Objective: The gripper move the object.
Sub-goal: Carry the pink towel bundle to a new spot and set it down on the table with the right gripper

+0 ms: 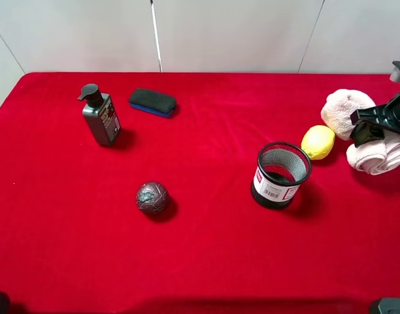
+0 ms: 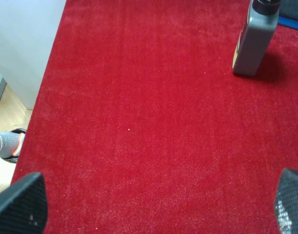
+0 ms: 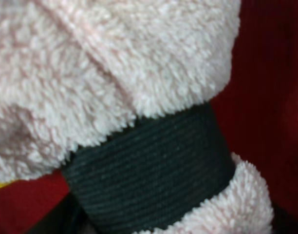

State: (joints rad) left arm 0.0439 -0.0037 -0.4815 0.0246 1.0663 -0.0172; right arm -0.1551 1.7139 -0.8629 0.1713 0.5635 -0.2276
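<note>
The pale pink fluffy towel lies at the table's far right, two lobes cinched by a black band. My right gripper is down over the band, between the lobes, with its jaws closed on it. In the right wrist view the towel fills the frame and only dark slivers of the fingers show at the bottom corners. My left gripper is open and empty over bare red cloth near the table's front left.
A yellow lemon sits just left of the towel, and a black mesh cup stands in front of it. A grey pump bottle, a dark eraser and a dark ball are on the left half.
</note>
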